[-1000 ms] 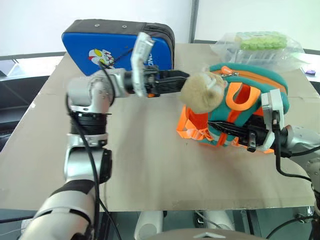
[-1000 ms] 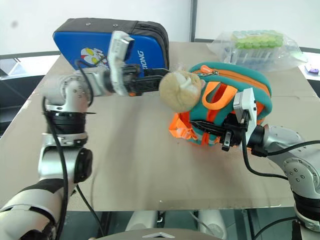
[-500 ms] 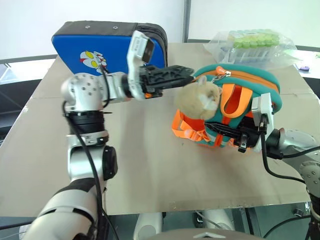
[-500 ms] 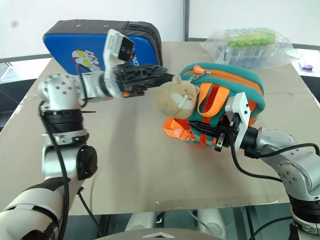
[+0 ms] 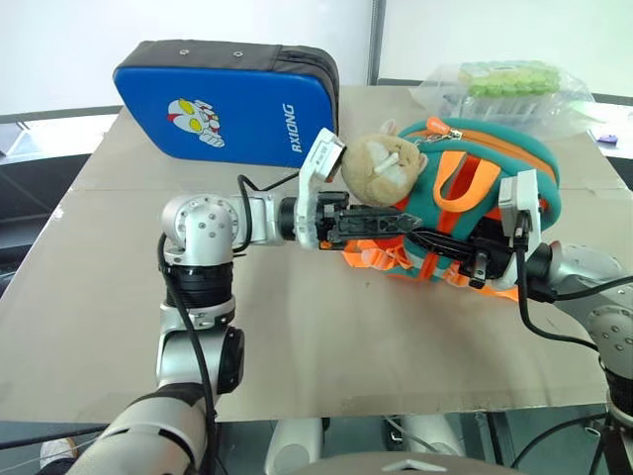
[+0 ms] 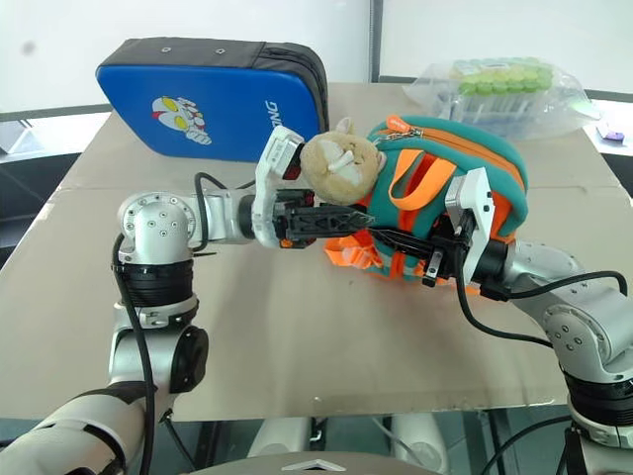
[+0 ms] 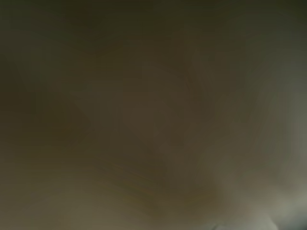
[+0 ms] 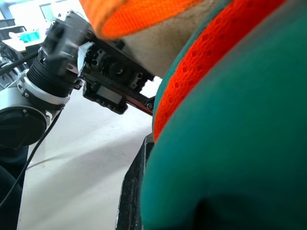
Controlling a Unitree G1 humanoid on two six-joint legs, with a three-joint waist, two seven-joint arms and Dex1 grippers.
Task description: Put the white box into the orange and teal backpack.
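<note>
1. Now the left gripper (image 5: 381,224) is pressing in low against the near-left side of the small orange backpack with teal trim (image 5: 495,163), just under the tan plush toy (image 5: 381,168) hanging from it; a second ago it was reaching higher, level with the toy's far side.
2. Its black fingers are lying among the orange webbing straps (image 5: 374,257); whether they are gripping anything, I cannot tell.
3. The right gripper (image 6: 420,252) is staying clenched on the backpack's near edge, as before, keeping it propped on the brown cardboard-covered table (image 5: 297,327).
4. The flat white box is not visible on the table; I judge it may already be inside, though the opening is not visible.
5. Behind, the big blue padded case (image 5: 232,99) and the clear plastic bag of green things (image 5: 509,84) are sitting unchanged.
</note>
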